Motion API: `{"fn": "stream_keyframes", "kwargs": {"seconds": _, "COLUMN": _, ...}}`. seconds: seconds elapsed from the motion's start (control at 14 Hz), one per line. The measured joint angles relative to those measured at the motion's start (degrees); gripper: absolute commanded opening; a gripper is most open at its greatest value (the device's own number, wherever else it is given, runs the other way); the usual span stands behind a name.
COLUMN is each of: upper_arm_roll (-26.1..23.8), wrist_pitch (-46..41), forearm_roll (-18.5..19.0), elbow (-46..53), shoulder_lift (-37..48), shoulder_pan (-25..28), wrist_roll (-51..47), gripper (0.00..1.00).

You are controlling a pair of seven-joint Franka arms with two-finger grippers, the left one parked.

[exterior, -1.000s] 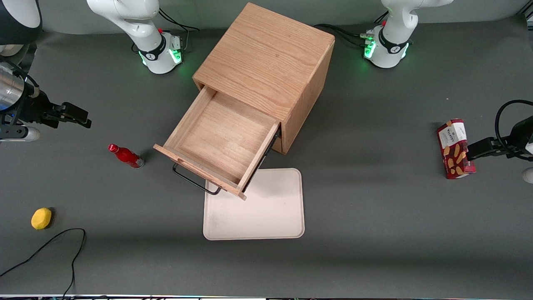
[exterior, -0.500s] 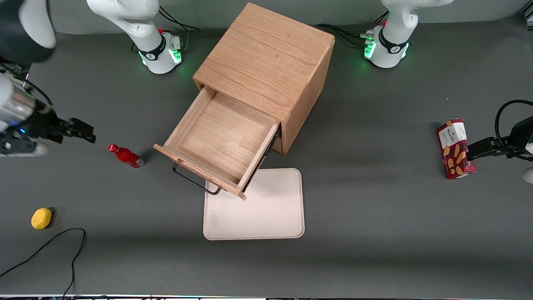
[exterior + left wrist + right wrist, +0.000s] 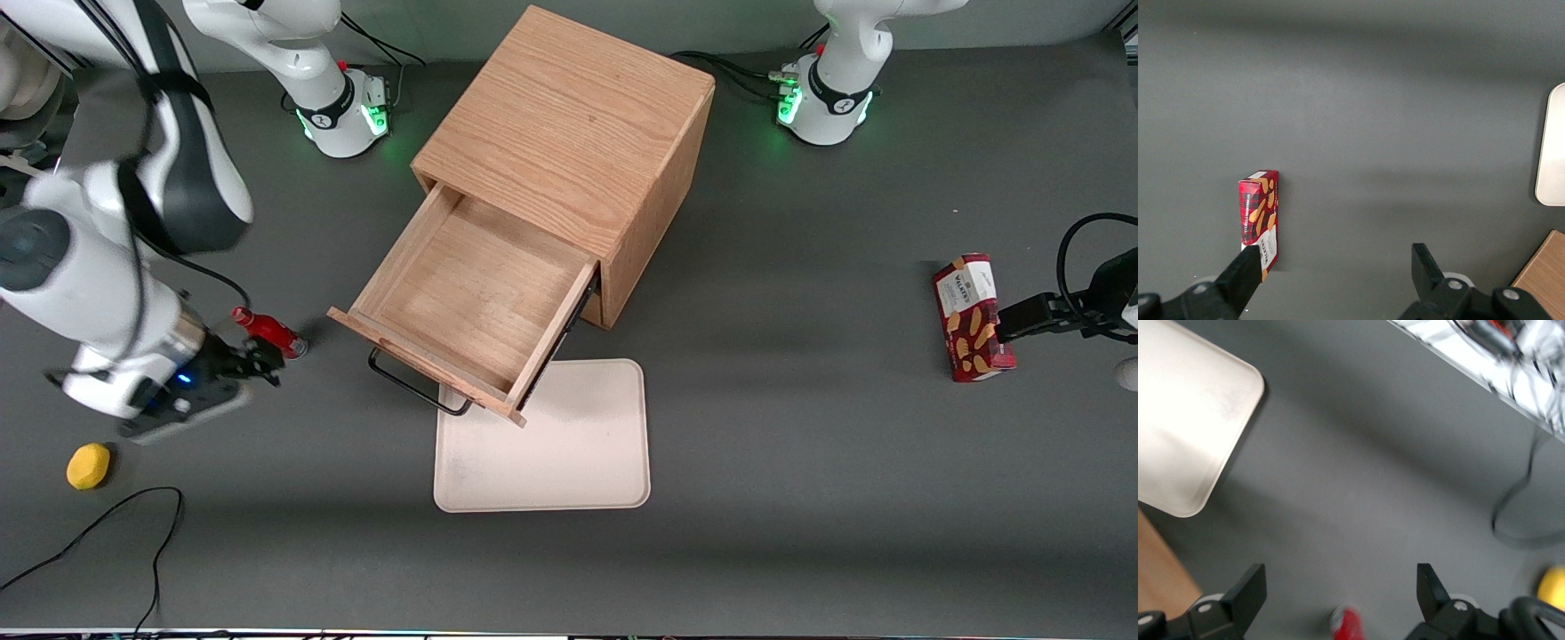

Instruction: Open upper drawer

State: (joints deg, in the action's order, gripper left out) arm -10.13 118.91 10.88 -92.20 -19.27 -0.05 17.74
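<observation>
The upper drawer (image 3: 471,302) of the oak cabinet (image 3: 569,133) stands pulled far out, its plain wooden box showing and bare inside. A black wire bar handle (image 3: 418,391) shows below its front edge. The lower drawer is hidden under it. My right gripper (image 3: 258,360) is open and holds nothing. It hovers high over the table toward the working arm's end, apart from the drawer and a small red bottle (image 3: 271,333). In the right wrist view the wide-apart fingers (image 3: 1251,590) frame the gripper's gap (image 3: 1341,587), with the red bottle (image 3: 1348,623) between them.
A cream tray (image 3: 542,440) lies on the table nearer the front camera than the cabinet, also in the right wrist view (image 3: 1185,420). A yellow ball (image 3: 87,466) and a black cable (image 3: 133,524) lie toward the working arm's end. A red biscuit box (image 3: 971,317) lies toward the parked arm's end.
My right arm has swung in from the table's edge toward the red bottle and nearer the front camera. The drawer has not moved.
</observation>
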Motion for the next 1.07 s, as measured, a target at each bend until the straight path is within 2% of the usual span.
{"fn": "stream_keyframes", "kwargs": {"seconds": 0.29, "upper_arm_roll": -0.03, "wrist_pitch": 8.93, "forearm_roll": 0.98, "elbow": 0.14, "shoulder_lift": -5.36, "shoulder_pan": 2.16, "wrist_roll": 5.76, "gripper": 1.00}}
{"fn": "stream_keyframes", "kwargs": {"seconds": 0.5, "upper_arm_roll": -0.07, "wrist_pitch": 12.67, "forearm_roll": 3.87, "elbow": 0.17, "shoulder_lift": -8.27, "shoulder_pan": 3.14, "wrist_roll": 6.83, "gripper": 1.00}}
{"fn": "stream_keyframes", "kwargs": {"seconds": 0.79, "upper_arm_roll": -0.13, "wrist_pitch": 13.99, "forearm_roll": 4.81, "elbow": 0.19, "shoulder_lift": -10.47, "shoulder_pan": 7.37, "wrist_roll": 6.42, "gripper": 1.00}}
{"fn": "stream_keyframes", "kwargs": {"seconds": 1.07, "upper_arm_roll": -0.19, "wrist_pitch": 13.37, "forearm_roll": 6.03, "elbow": -0.22, "shoulder_lift": -10.51, "shoulder_pan": 12.29, "wrist_roll": -0.09, "gripper": 1.00}}
